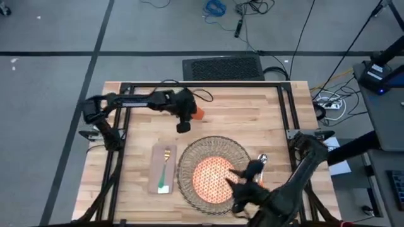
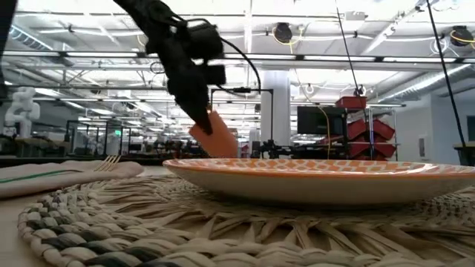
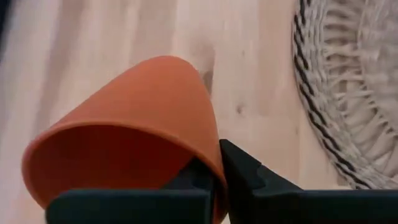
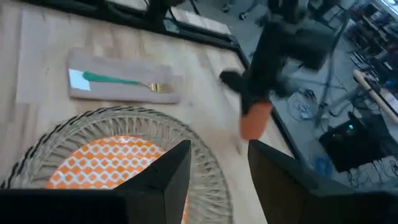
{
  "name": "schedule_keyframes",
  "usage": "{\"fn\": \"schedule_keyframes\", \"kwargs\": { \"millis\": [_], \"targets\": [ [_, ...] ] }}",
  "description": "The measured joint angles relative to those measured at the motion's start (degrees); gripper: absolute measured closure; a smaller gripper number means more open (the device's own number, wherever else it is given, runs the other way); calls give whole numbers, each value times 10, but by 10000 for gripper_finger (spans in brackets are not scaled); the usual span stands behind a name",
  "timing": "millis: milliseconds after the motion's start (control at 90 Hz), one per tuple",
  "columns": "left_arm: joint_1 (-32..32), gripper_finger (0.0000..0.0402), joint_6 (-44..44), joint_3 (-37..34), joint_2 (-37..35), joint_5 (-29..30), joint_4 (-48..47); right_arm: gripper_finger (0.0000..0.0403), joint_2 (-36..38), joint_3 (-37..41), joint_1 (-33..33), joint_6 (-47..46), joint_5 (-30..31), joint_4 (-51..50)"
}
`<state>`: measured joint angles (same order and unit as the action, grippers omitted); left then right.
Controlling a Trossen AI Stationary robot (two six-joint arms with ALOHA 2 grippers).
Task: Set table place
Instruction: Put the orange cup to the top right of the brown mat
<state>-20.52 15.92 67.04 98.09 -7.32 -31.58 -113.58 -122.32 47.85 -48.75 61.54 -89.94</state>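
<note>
One slip risk here: the left tool [image 3: 214, 177] is clamped on just the rim of the small orange cup [image 1: 197, 113], held tilted above the counter beyond the round wicker placemat [image 1: 214, 173], so it could twist loose.

The dark left gripper [image 1: 184, 126] covers part of the small orange cup [image 1: 198, 113] from above; in the left wrist view the cup's rim is cut off by the near edge. The dark right gripper [image 1: 245, 185] hides the right side of the round woven wicker placemat [image 1: 189, 157] and most of a silver-bowled utensil [image 1: 263, 159], whose handle cannot be made out.
</note>
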Motion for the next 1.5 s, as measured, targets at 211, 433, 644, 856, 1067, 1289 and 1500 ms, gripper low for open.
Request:
{"fn": "schedule_keyframes", "kwargs": {
  "millis": [211, 433, 644, 856, 1067, 1289, 1500],
  "targets": [
    [35, 401, 32, 126, 94, 27, -51, 255, 100, 0, -2, 96, -13, -1],
    [58, 401, 100, 288, 174, 73, -176, 255, 178, 0, -11, 152, -35, -1],
    [77, 401, 151, 419, 249, 100, -260, 255, 276, 120, -23, 170, -50, 61],
    [100, 401, 192, 499, 314, 124, -299, 255, 456, 405, -76, 253, -117, 302],
    [119, 401, 241, 531, 332, 131, -305, 255, 634, 621, -164, 410, -224, 569],
    [128, 401, 311, 531, 332, 156, -307, 255, 715, 715, -263, 452, -305, 625],
    [128, 401, 332, 531, 332, 170, -295, 255, 697, 740, -316, 495, -375, 680]
  ]
}}
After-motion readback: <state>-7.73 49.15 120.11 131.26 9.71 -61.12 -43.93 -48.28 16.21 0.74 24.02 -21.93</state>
